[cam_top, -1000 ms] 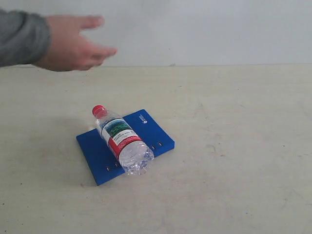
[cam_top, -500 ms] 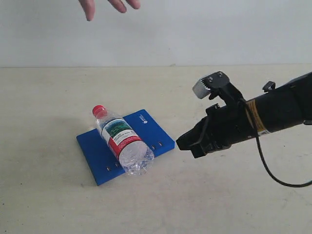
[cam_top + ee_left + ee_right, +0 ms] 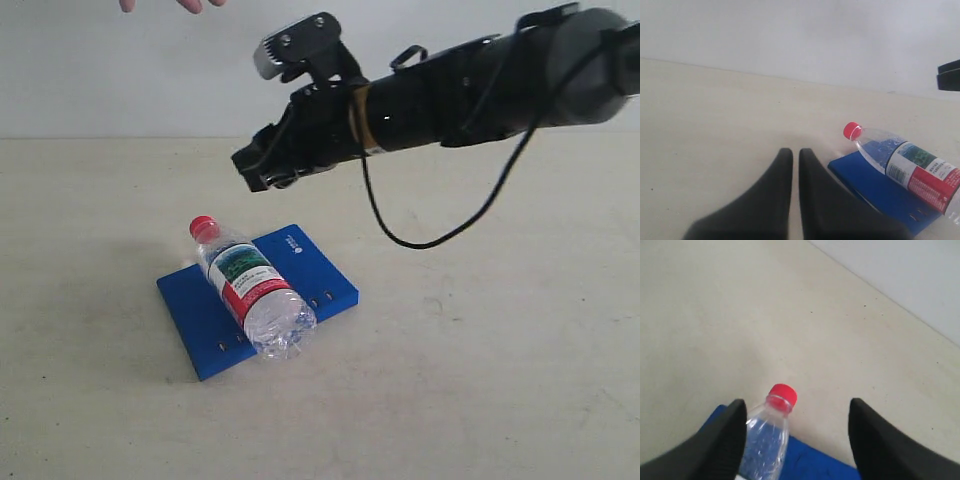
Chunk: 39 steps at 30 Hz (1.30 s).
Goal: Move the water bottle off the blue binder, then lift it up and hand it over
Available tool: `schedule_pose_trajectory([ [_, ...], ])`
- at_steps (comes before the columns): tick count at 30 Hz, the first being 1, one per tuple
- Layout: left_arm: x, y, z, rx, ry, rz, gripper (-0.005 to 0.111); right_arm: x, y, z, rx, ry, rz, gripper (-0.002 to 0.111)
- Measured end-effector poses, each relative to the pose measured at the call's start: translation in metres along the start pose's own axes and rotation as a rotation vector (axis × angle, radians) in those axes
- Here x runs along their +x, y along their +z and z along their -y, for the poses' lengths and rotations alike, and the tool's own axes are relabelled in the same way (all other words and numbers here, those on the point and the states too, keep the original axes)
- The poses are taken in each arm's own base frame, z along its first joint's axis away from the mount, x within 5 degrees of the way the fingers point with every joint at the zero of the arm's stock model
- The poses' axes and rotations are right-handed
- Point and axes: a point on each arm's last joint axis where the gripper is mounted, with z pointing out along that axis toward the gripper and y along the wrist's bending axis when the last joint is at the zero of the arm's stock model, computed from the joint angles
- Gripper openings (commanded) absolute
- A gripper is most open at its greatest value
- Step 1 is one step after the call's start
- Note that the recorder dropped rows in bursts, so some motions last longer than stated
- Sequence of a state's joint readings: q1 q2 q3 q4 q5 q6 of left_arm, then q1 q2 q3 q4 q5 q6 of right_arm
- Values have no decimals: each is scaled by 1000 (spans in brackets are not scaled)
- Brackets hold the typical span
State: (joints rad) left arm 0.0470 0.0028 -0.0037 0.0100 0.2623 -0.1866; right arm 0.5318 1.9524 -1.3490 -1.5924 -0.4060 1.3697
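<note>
Pale beige table (image 3: 500, 380), plain white wall behind. Nothing else on the surface but the task's things.

Position: bottle (image 3: 252, 285) lies on its side, diagonally across the binder (image 3: 325, 280). Red cap points to the far side and the base overhangs the near edge. The binder lies flat on the table.

Contents: clear water, with droplets or bubbles showing near the neck in the left wrist view. Fill level cannot be read. Cap is on, so I expect no spill.

Handling, judged: small, so light to moderate in weight. Thin clear wall should dent under a hard squeeze. Round and smooth, so likely to roll off the binder if nudged sideways (useful for the first step, risky for a grasp). Best hold: across the body at the label band, jaws crosswise to the long axis. Neck is stiffer but narrow.

Grippers: right gripper (image 3: 252, 170) hangs in the air above and behind the cap end, fingers well apart, nothing between them. Left gripper (image 3: 794, 152) hangs in the air off to the side of the binder, apart from it, fingers pressed together, holding nothing.

A person's fingertips (image 3: 190, 4) show at the top edge of the exterior view.
</note>
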Motion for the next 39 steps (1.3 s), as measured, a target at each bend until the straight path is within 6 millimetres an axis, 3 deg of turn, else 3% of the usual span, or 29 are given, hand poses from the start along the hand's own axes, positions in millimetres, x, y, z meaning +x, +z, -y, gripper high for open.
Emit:
schedule_pose_trajectory([
  [6, 0, 0, 0, 0, 0, 0, 4, 0, 47, -15, 60, 3, -23, 59],
  [10, 0, 0, 0, 0, 0, 0, 4, 6, 77, -8, 107, 111, -24, 59],
  [16, 0, 0, 0, 0, 0, 0, 4, 1, 108, 2, 100, 213, 23, 59],
  [24, 0, 0, 0, 0, 0, 0, 4, 53, 145, -7, -39, 348, -96, 59],
  [33, 0, 0, 0, 0, 2, 0, 4, 50, 137, -39, -395, 438, -165, 59],
  [35, 0, 0, 0, 0, 2, 0, 4, 47, 133, -36, -414, 442, -162, 59],
  [39, 0, 0, 0, 0, 4, 0, 4, 49, 125, -13, -397, 437, -142, 59],
])
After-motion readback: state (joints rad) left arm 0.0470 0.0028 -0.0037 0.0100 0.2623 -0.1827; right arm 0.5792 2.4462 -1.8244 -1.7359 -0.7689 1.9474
